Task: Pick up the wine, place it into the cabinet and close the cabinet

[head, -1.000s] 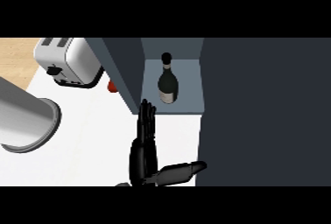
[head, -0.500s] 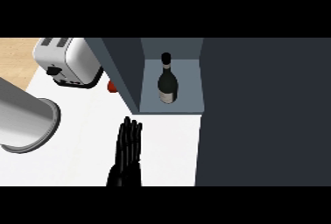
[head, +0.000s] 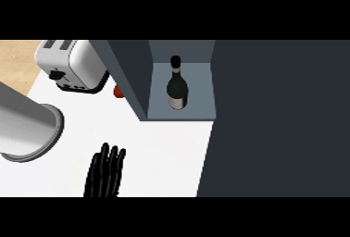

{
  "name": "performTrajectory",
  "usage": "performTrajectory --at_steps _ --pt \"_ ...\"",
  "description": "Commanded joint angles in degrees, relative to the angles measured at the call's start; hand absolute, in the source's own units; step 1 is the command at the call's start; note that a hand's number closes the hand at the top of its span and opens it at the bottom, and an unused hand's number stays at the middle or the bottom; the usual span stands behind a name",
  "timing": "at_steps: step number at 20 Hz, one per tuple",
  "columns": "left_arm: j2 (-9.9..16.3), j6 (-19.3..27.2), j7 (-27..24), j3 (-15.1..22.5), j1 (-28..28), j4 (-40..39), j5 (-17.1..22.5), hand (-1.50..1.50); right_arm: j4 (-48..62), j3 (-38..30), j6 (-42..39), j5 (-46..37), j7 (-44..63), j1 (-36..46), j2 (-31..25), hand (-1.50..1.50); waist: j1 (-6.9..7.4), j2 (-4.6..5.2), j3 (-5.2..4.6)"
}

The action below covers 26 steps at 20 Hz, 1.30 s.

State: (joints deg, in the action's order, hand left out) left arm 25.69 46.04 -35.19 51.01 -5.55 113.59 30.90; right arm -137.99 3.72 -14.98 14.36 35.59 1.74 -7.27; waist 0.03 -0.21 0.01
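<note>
The wine bottle (head: 177,88) stands inside the cabinet (head: 130,74), on the grey shelf of the open part, with its dark neck pointing toward the back and its pale label near the front edge. Nothing is touching the bottle. The cabinet is not shut: the bottle can be seen plainly in the open space, and a big dark panel (head: 280,115) fills the whole right side of the view, right next to that open space. One robot hand (head: 104,171) shows at the bottom of the view, to the left of the middle, over the white worktop (head: 164,148). Its black fingers (head: 113,157) are straight and close together, pointing up toward the cabinet, and it holds nothing. It is well apart from the bottle and does not touch the cabinet. It is hard to tell which of the two hands this is; it sits on the left half of the view, and no other hand shows. A silver toaster (head: 71,65) sits at the back left of the worktop, and a small red thing (head: 117,91) peeks out between the toaster and the cabinet's side wall. A big grey round tube (head: 27,127) comes in from the left edge.
</note>
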Motion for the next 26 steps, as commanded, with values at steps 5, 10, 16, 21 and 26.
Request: performTrajectory --at_steps 5,10,16,21,26 --pt "8.9 -6.5 -1.3 -7.5 -6.8 5.7 3.8 -1.50 -6.4 4.9 -2.1 10.6 3.5 -9.5 1.8 1.50 -0.17 -0.07 -0.01" --pt "12.2 -10.6 -4.5 -12.4 -12.3 8.3 6.2 -1.50 -7.9 14.3 1.2 5.0 7.6 -10.1 5.4 1.50 0.44 -0.15 -0.12" --pt "14.3 -12.7 -2.7 -19.6 -13.6 9.9 10.7 -1.50 -12.5 21.7 -4.5 5.2 7.5 -11.1 1.9 1.50 -0.14 -0.28 -0.07" --pt "17.1 -19.8 -4.4 -27.1 -18.1 9.4 15.4 -1.50 -13.0 33.0 0.6 -2.3 10.5 -9.4 5.6 1.50 0.12 -0.40 -0.20" --pt "19.1 -21.7 -2.5 -32.0 -19.0 9.4 17.3 -1.50 -9.0 41.6 4.5 -9.4 7.3 -8.1 7.2 1.50 -0.40 -0.43 -0.13"
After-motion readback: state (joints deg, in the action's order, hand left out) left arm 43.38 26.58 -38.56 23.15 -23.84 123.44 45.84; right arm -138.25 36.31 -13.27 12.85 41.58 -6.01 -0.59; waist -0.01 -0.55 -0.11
